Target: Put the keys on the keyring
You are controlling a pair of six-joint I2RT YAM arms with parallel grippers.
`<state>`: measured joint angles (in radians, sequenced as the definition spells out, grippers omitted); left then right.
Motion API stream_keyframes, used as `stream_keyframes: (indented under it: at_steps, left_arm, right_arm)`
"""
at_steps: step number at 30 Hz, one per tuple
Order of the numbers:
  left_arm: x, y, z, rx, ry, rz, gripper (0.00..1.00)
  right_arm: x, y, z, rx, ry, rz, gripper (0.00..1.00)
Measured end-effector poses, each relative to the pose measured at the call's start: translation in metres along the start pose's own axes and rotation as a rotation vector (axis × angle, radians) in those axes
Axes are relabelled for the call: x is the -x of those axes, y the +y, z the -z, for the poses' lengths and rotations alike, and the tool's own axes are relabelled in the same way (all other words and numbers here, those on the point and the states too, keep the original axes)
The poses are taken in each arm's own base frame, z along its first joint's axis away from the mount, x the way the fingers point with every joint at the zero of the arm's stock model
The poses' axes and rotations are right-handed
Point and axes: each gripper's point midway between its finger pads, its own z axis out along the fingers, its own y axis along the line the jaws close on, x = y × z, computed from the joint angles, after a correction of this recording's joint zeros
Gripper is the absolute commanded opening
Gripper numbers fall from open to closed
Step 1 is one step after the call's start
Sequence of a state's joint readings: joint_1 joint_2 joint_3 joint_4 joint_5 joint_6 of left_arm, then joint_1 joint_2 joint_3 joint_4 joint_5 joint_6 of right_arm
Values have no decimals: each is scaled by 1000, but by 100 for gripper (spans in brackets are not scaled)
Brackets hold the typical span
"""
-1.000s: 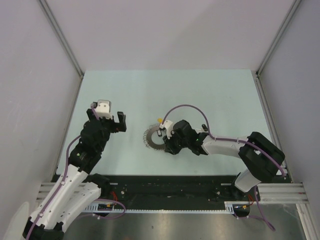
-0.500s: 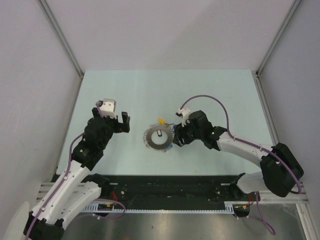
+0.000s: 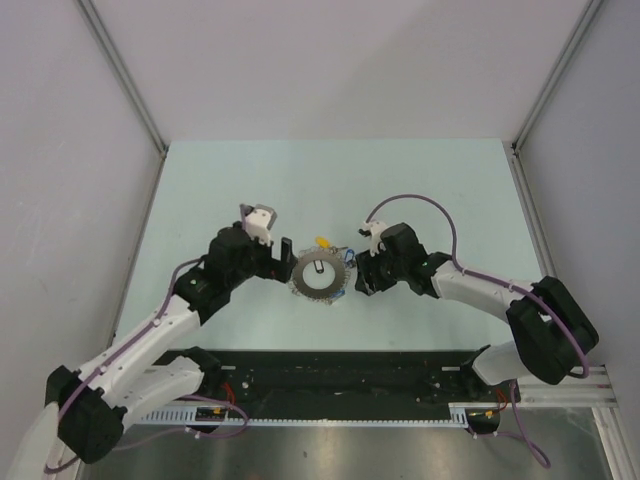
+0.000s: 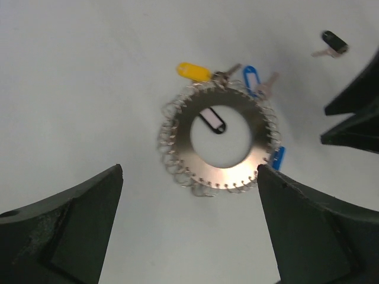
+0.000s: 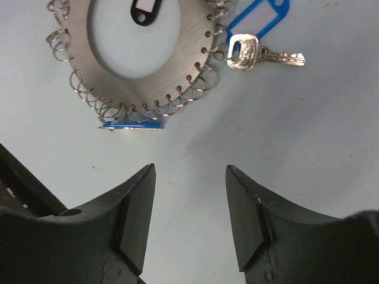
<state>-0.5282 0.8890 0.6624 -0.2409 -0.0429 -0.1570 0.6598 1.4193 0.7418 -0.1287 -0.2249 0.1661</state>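
The keyring [image 3: 304, 281] is a flat grey toothed disc with wire loops round its rim, lying on the table between both grippers. In the left wrist view the keyring [image 4: 237, 175] has a yellow key [image 4: 194, 71] and a blue key [image 4: 251, 77] at its far edge, a black tag [image 4: 212, 120] in its hole and a blue tag [image 4: 278, 157] at its right rim. A loose black key [image 4: 334, 41] lies farther off. My left gripper [image 4: 189, 177] is open and empty just short of the ring. My right gripper [image 5: 190, 171] is open and empty to the right of the keyring [image 5: 177, 65], near a blue key [image 5: 260, 15].
The table [image 3: 450, 190] is pale green, with grey walls on three sides. A black rail [image 3: 340, 375] with the arm bases runs along the near edge. My right gripper's dark fingers [image 4: 355, 112] show at the right of the left wrist view.
My left arm has swung right and forward until its gripper is beside the ring's left edge. My right gripper has drawn back off the ring to its right side.
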Motion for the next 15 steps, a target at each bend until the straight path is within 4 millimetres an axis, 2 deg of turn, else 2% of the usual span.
stream_keyframes:
  at_steps: [4,7,10,13,15]
  left_arm:
    - [-19,-47,-11,-144,69,2,100]
    - [-34,-73,-20,-210,119,7,100]
    - [-59,-93,-30,-250,204,3,100]
    - [-88,-106,-37,-274,308,6,100]
    - [-100,-114,-40,-291,362,15,100]
  right_arm:
    - [-6,-14,4,-41,-10,-21,56]
    - [-5,-24,15,-75,-52,-38,57]
    - [3,-30,32,-108,-132,-46,57]
    - [13,-32,46,-129,-207,-43,57]
    - [16,-35,54,-147,-247,-44,57]
